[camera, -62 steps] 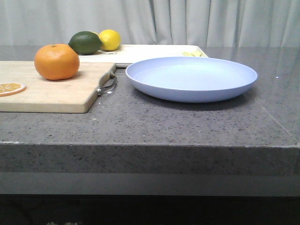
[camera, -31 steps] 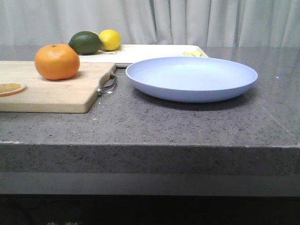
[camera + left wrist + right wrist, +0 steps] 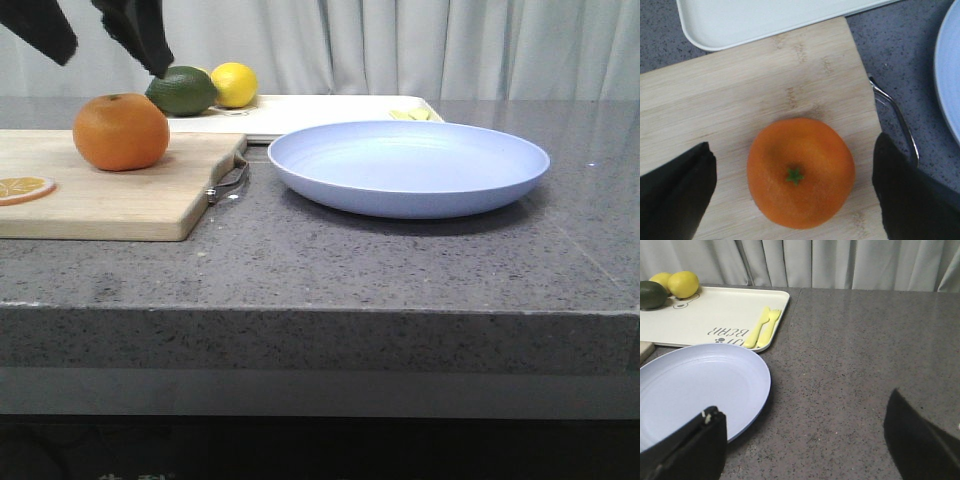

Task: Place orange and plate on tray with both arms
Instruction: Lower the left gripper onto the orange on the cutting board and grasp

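1 orange (image 3: 121,131) on cutting board (image 3: 110,190), untouched | left claw (image 3: 792,192) spread wide above it, fingers either side | 1 plate (image 3: 408,165) on tabletop (image 3: 400,270) beside board | right claw (image 3: 805,440) agape near plate | 1 tray (image 3: 715,315) behind: 1 lime (image 3: 182,90), probably 2 lemons (image 3: 683,283), partly hidden.

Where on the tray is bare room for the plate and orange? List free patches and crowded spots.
The tray's middle, between the lemons with the lime and the yellow utensils, is bare except for printed lettering. Both ends are crowded. The plate and orange remain off it.
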Controlling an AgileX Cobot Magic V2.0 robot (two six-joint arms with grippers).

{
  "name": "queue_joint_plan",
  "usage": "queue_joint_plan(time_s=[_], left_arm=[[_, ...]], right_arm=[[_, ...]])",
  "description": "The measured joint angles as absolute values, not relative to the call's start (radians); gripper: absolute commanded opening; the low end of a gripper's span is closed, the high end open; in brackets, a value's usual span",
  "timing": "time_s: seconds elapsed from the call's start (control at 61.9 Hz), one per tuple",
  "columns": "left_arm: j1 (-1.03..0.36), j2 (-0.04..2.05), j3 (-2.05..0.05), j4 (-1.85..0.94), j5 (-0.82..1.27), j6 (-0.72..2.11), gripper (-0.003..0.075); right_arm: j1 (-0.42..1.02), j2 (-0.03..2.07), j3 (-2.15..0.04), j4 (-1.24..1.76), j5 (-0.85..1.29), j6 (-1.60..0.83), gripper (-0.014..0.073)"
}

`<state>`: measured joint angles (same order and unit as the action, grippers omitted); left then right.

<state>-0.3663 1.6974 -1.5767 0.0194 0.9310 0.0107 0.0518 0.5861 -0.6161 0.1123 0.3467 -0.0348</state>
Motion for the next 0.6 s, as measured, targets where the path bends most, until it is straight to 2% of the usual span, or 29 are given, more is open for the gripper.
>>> queue_joint_plan(time_s=[0.597], left_arm=[[-0.346,1.812,-1.639,-0.020,0.990,0.013,0.0602]], right_arm=[[0.052,0.586,-0.616,0.112,0.347,-0.035,0.0643]])
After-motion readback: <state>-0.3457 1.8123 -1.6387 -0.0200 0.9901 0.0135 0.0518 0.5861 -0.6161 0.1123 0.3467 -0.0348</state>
